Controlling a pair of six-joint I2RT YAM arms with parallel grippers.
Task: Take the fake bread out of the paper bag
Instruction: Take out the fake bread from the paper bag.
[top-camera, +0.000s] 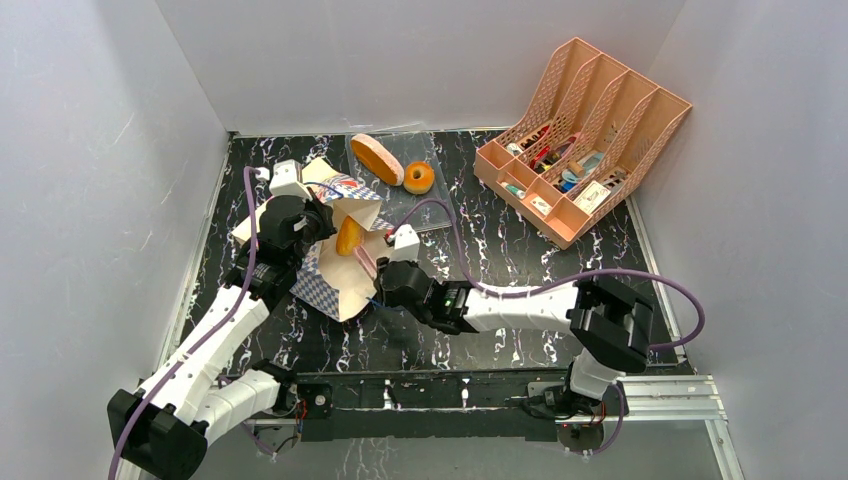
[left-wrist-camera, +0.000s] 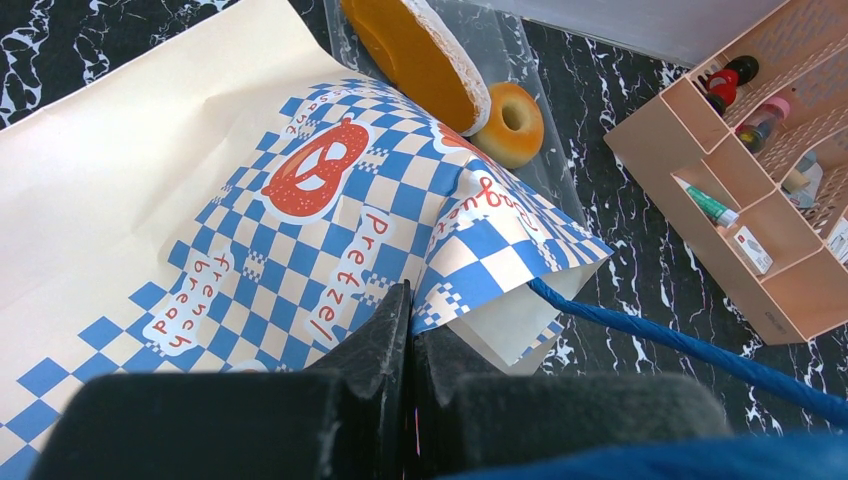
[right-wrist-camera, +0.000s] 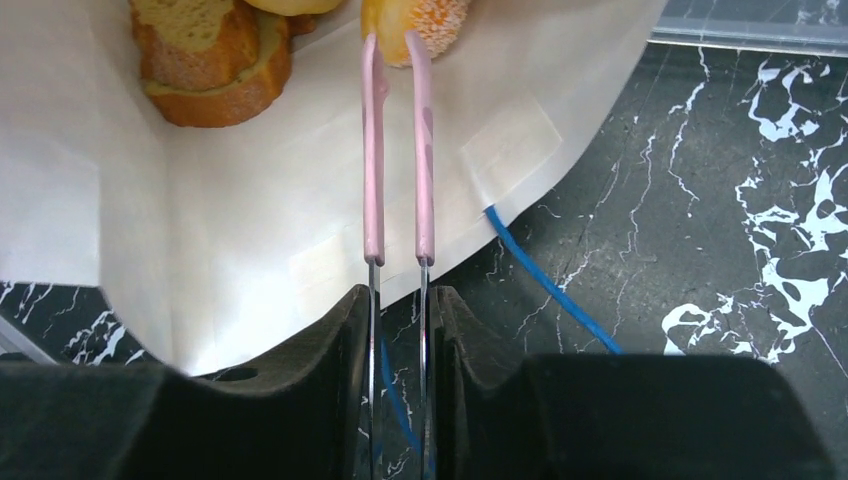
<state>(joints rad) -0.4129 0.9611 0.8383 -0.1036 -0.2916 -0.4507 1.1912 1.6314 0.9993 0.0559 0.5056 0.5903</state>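
Observation:
The paper bag lies on its side, its mouth toward the right arm. My left gripper is shut on the checkered rim of the paper bag, holding the mouth up. My right gripper is shut on pink-tipped tongs that reach into the bag. The tong tips sit a little apart at a sugared orange bun; whether they pinch it I cannot tell. A crusty toast piece lies deeper inside. Outside, an oval loaf and a ring donut rest on the clear tray.
A pink lattice organizer with small items stands at the back right. A blue cord handle trails from the bag over the black marble table. Grey walls close in the left, back and right sides.

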